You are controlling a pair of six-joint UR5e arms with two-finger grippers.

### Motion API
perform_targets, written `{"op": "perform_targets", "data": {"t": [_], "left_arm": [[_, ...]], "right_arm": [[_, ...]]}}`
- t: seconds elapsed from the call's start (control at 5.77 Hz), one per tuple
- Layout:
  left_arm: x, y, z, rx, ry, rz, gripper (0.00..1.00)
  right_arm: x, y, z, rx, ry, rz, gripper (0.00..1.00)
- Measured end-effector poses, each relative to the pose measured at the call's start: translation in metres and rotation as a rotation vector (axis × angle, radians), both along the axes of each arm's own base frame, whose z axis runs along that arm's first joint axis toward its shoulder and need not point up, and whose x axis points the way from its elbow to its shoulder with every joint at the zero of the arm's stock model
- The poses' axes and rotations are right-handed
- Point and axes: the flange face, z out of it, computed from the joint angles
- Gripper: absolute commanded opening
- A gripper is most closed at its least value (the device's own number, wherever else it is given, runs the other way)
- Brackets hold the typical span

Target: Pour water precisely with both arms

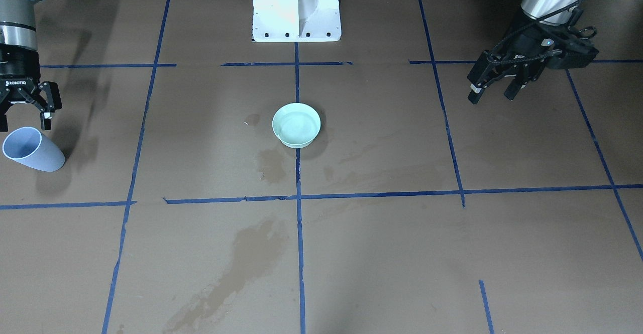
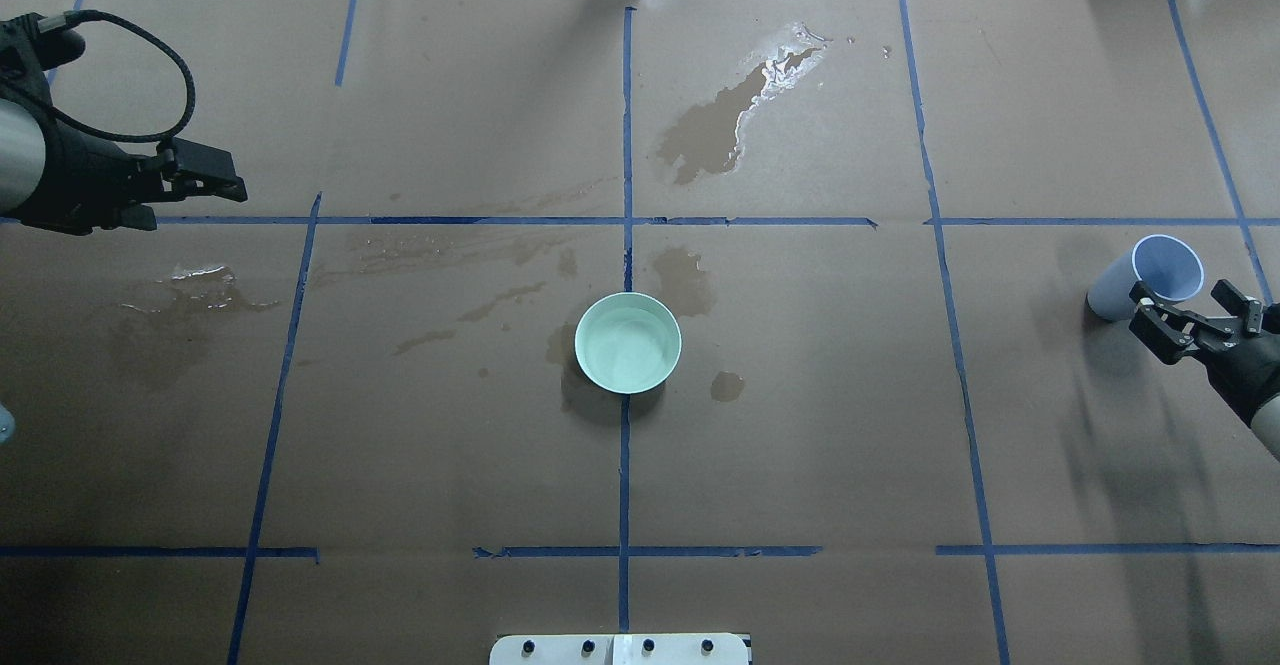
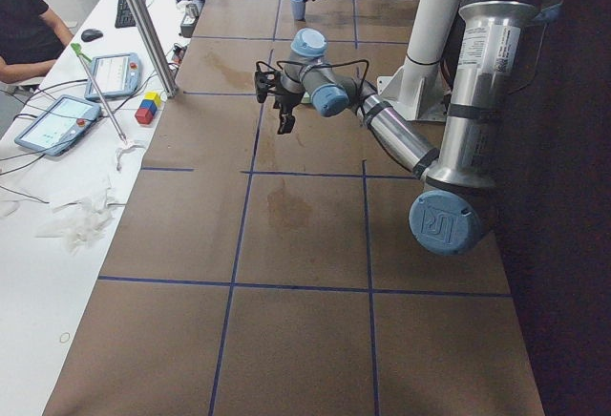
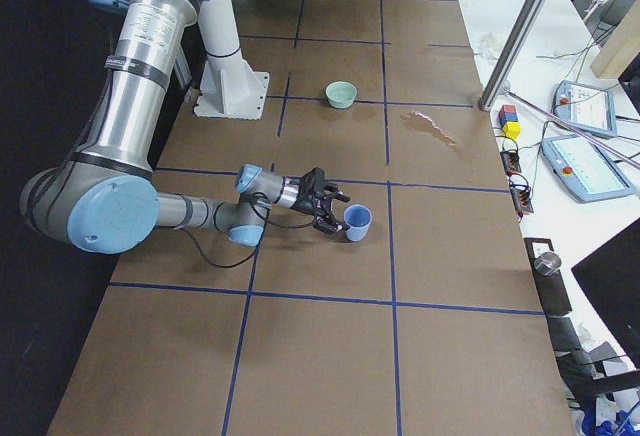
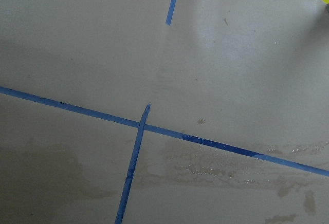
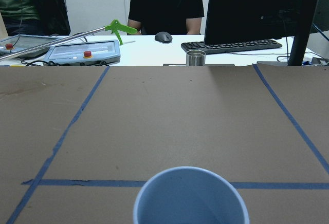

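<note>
The water [image 1: 295, 126] sits in a pale green bowl [image 1: 297, 143] at the middle of the surface [image 1: 402, 253], right on the centre tape line [image 1: 300, 253]. We see it only as a faint sheen inside the bowl. More wet shows around it: dark patches just beside the bowl, a long glistening spill [image 2: 735, 115] farther out on the operators' side, and a shallow puddle [image 2: 205, 280] toward the robot's left.

Well apart from the bowl, at the robot's right end, a light blue cup [image 1: 33, 150] stands upright with its mouth open to the top. The right pincer [image 1: 24, 119] is low and just behind the cup, fingers spread to either side of the rim. We cannot tell whether a fingertip touches the wall. Its wrist camera looks straight over the cup's rim.

At the other end the left pincer [image 1: 494, 92] hangs over the surface, tilted downward, its fingers spread apart. Its wrist camera shows brown paper, tape and wet streaks, with red, blue and yellow blocks in the corner.

The white pedestal [image 1: 296, 12] stands behind the bowl. Past the far edge, a person [image 6: 165, 0] in black sits at a desk with a keyboard [image 6: 231, 45].
</note>
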Motion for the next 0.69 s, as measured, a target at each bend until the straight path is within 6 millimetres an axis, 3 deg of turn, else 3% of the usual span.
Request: {"op": "perform_targets", "data": {"t": [0.17, 0.69], "left_arm": [[0.022, 0.004, -0.008, -0.021, -0.009, 0.025, 1.0], [0.114, 0.031, -0.064, -0.065, -0.058, 0.128, 1.0]], "right_arm": [[0.004, 0.001, -0.008, 0.003, 0.002, -0.024, 1.0], [0.037, -0.023, -0.015, -0.032, 0.028, -0.107, 1.0]]}}
